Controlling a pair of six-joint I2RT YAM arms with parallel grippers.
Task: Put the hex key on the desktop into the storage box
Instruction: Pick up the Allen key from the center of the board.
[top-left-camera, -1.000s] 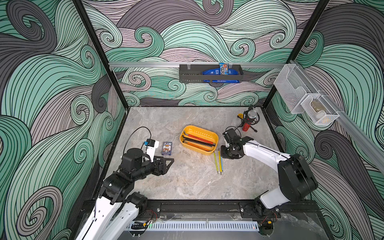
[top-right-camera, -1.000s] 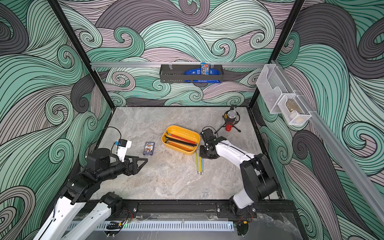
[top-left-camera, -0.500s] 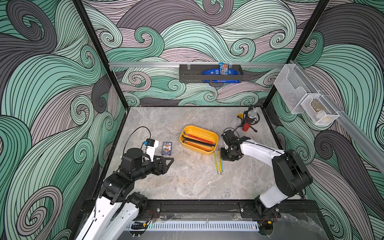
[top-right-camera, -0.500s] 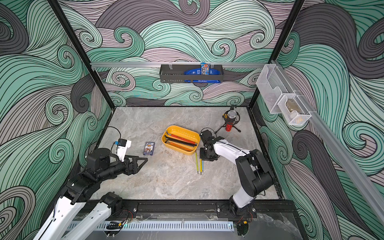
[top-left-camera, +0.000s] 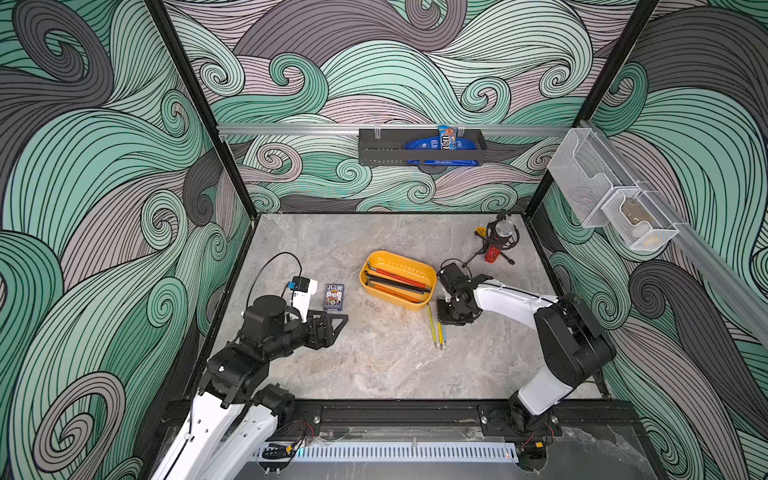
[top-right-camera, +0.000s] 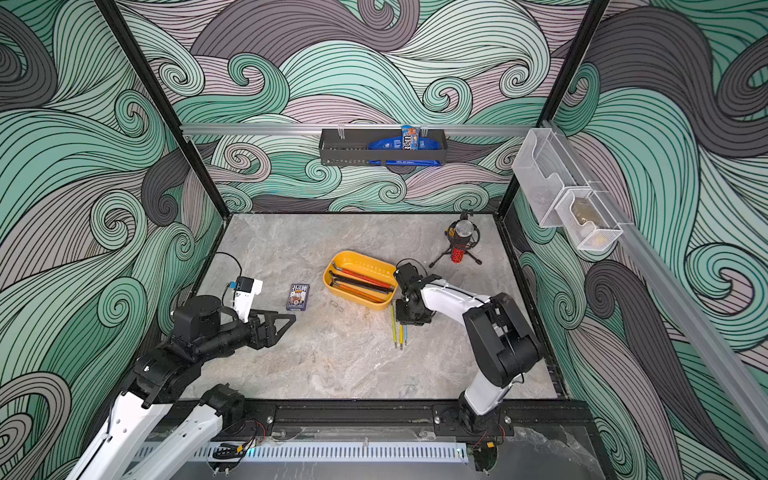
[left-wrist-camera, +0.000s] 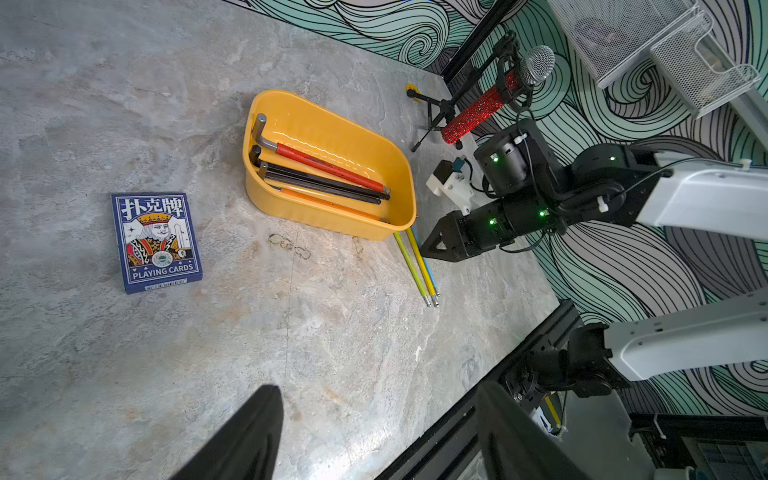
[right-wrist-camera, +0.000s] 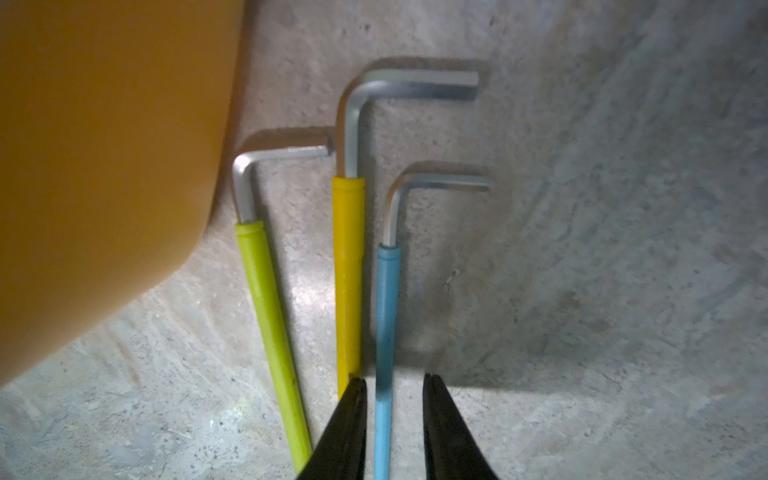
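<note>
Your right gripper has its jaws a little apart, straddling the blue-sleeved hex key. One finger overlaps the end of the yellow-sleeved hex key, and a gap shows between the blue key and the other finger, so nothing is clamped.

The green-sleeved hex key lies beyond the yellow one, nearest the storage box. All three keys lie side by side, flat on the desktop, with their bent ends by the box's rounded corner.

In both top views you find these keys just right of the frame's centre, below the lower right corner of the box, with your right gripper bent down over their upper ends. The box sits at the centre of the frame and holds a red-sleeved key, a black key and an orange-sleeved key.

Your left gripper hangs left of centre, open and empty, well apart from the box. A pack of playing cards lies between it and the box. A red microphone on a tripod stands in the upper right corner of the desktop.
</note>
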